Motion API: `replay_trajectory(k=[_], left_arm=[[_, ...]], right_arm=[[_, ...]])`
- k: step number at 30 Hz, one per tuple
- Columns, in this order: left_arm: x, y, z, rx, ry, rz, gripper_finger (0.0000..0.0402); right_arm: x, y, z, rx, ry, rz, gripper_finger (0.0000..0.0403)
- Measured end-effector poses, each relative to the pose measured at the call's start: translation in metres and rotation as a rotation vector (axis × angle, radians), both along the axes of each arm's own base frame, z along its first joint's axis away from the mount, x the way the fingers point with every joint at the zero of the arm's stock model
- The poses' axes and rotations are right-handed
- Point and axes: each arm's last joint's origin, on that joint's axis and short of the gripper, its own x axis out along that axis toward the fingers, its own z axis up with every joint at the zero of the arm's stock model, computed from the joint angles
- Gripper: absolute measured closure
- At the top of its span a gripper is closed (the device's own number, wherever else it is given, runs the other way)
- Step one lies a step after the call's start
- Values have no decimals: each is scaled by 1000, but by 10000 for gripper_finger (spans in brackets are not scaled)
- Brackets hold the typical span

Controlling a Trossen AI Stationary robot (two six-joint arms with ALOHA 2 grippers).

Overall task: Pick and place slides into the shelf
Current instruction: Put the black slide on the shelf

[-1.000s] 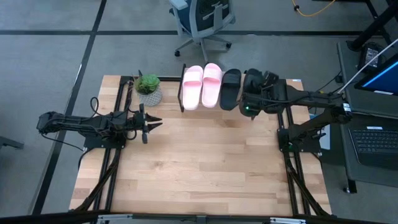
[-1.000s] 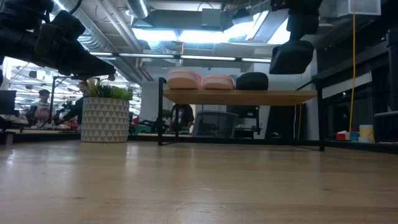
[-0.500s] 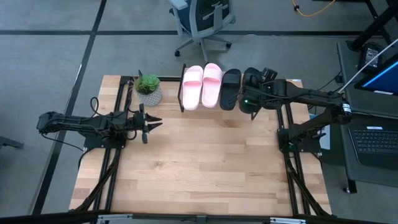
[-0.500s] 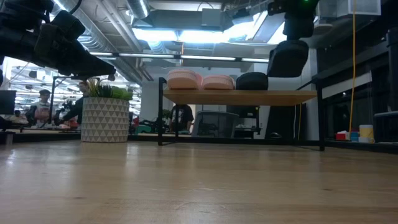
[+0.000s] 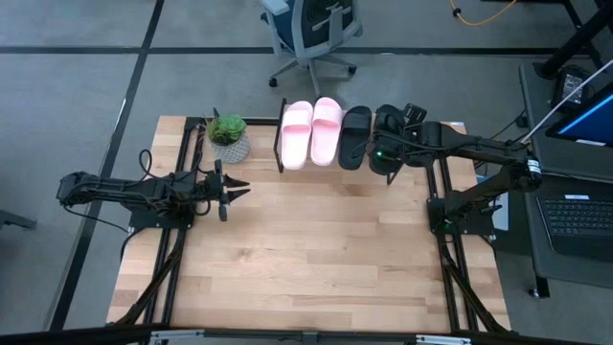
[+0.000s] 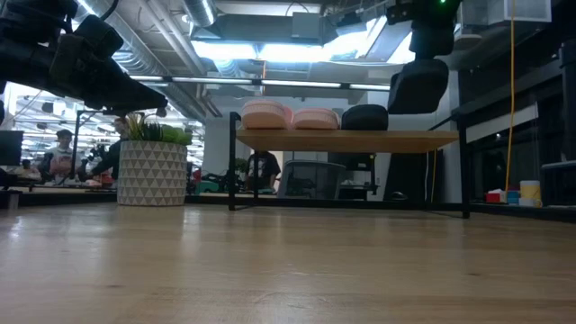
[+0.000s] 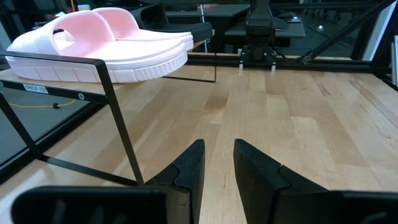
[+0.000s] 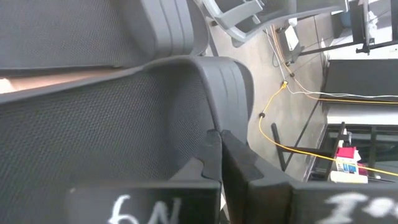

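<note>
The shelf (image 6: 360, 140) stands at the table's far edge. On its plank lie two pink slides (image 5: 297, 134) (image 5: 326, 129) and one black slide (image 5: 355, 134), soles down. My right gripper (image 8: 219, 140) hovers above the shelf's right end, shut on the second black slide (image 6: 417, 85). My left gripper (image 7: 217, 149) waits at the table's left, level, pointing right, its fingers a narrow gap apart. It touches nothing. The pink slides (image 7: 106, 37) show in its wrist view. My right gripper pinches the black slide at its upper edge (image 8: 205, 134) between both fingers, coming from above. The slide hangs tilted below the fingers, lifted clear above the shelf plank. The gripper itself hides which part of the slide that edge belongs to.
A potted plant (image 5: 228, 132) in a patterned white pot stands left of the shelf. An office chair (image 5: 311, 34) is on the floor beyond the table and a laptop (image 5: 579, 216) to the right. Bare wooden tabletop (image 5: 316, 249) stretches in front of the shelf.
My right gripper has carried the black slide a little toward the table's far edge, further over the shelf's right end, then held nearly still. The slide hangs a bit steeper than before.
</note>
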Motion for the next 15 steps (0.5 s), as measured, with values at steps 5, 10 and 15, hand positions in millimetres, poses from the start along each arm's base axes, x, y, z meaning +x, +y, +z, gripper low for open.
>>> replay_trajectory(k=[5, 10, 15], left_arm=[[0, 0, 0, 0, 0, 0, 324], [0, 0, 0, 0, 0, 0, 324], [0, 0, 0, 0, 0, 0, 324]], right_arm=[[0, 0, 0, 0, -1, 0, 403], [0, 0, 0, 1, -2, -1, 403], [1, 0, -2, 3, -5, -1, 403]])
